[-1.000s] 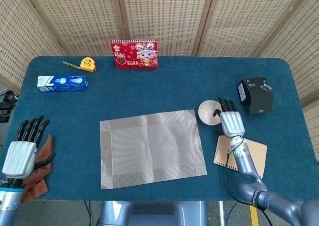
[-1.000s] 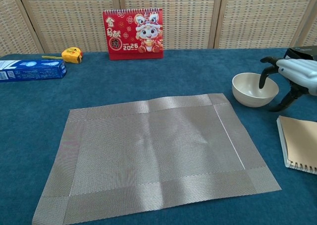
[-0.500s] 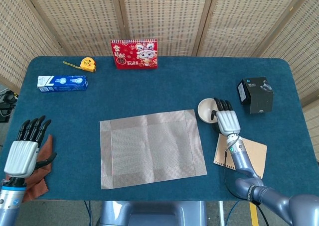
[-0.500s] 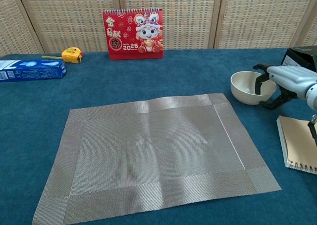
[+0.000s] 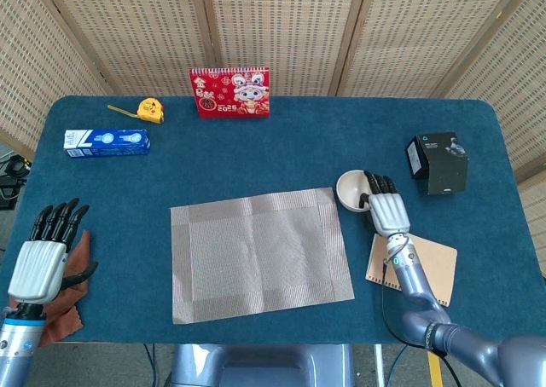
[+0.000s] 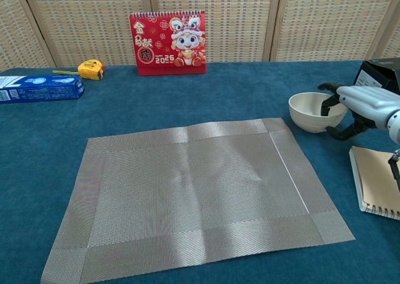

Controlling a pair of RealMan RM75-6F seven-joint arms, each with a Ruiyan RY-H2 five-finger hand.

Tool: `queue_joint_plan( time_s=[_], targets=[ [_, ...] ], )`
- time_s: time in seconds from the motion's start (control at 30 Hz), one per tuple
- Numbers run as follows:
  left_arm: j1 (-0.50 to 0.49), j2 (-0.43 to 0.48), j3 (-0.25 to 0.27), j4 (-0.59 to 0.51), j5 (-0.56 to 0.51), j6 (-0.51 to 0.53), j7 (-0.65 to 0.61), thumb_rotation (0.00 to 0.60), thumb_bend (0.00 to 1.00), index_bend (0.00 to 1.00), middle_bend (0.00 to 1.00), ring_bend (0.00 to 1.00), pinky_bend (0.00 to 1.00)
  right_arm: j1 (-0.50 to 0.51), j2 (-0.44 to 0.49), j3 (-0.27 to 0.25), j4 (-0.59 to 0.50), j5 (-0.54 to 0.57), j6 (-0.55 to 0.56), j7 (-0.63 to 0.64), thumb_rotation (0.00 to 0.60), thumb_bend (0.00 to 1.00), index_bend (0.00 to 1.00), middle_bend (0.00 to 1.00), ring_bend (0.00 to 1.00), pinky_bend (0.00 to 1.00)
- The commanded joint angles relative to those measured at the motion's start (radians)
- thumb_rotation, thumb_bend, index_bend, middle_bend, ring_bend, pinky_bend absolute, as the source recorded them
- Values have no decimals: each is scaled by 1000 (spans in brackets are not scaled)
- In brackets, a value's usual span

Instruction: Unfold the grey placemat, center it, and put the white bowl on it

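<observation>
woven grey placemat (image 6: 194, 196) with a sheen, smooth white bowl (image 6: 310, 112), matt blue tablecloth (image 6: 250, 96)

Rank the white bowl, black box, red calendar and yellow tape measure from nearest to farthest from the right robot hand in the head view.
1. White bowl: in the right robot hand.
2. Black box: just behind, to its right.
3. Red calendar: back centre.
4. Yellow tape measure: far back left.

grey placemat (image 6: 194, 196): unfolded, flat | white bowl (image 6: 309, 111): upright, beside its right corner

left hand (image 5: 38, 263): near-left, fingers straight, apart, empty | right hand (image 5: 389, 211): right side, fingers hooked, pinching
</observation>
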Motion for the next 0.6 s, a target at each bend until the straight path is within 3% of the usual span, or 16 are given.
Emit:
queue_joint_plan(
  time_s=[0.03,0.6],
  targets=[
    [1,0,0,-2,5,1,-1,600,181,49,0,0,0,-12,11,-9,-32,-9,23,-16,600,639,648,0,0,0],
    [21,17,3,-19,45,26,-31,600,181,49,0,0,0,-73,41,-56,-273,-64,148,-89,600,634,680,0,0,0]
  ],
)
